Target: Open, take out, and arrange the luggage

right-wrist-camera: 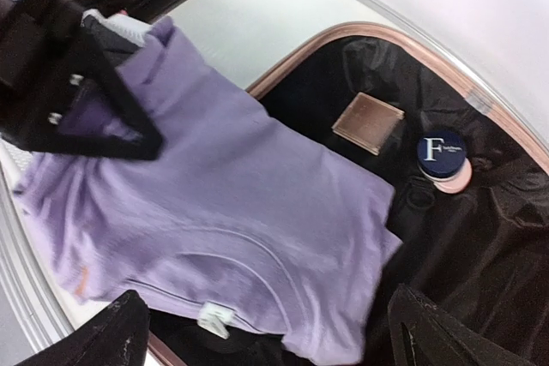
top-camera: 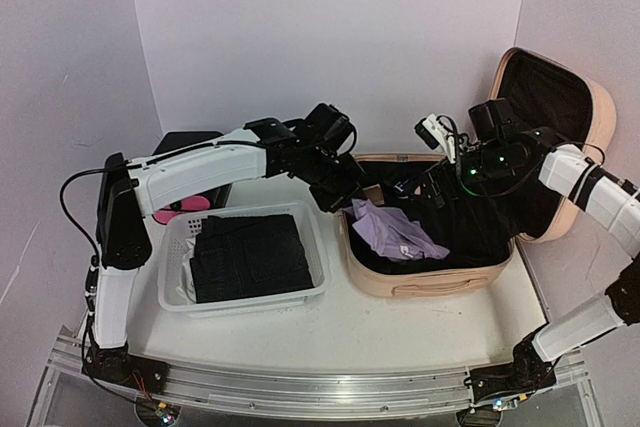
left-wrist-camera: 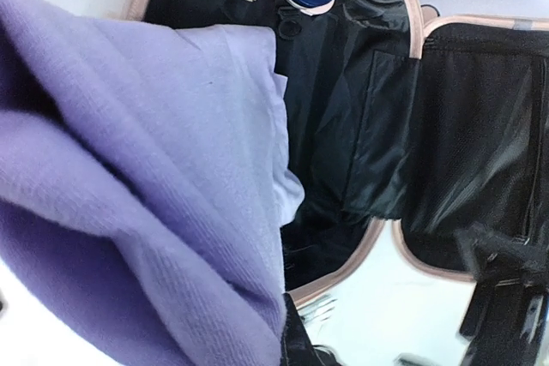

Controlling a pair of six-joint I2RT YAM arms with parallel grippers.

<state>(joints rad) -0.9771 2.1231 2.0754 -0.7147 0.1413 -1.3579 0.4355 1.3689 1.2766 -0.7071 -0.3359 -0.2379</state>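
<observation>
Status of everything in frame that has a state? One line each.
luggage: open, lid propped up at the right.
purple shirt: rumpled, partly over the luggage's left rim.
left gripper: shut on the purple shirt.
right gripper: open, above the shirt.
white basket: holds a folded black garment.
blue tin: lid on, inside the luggage.

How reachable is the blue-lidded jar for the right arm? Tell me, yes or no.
Probably yes. The open right pincer hangs over the open luggage, and the jar lies uncovered on the black lining, clear of the purple shirt and beside a brown case.
</observation>
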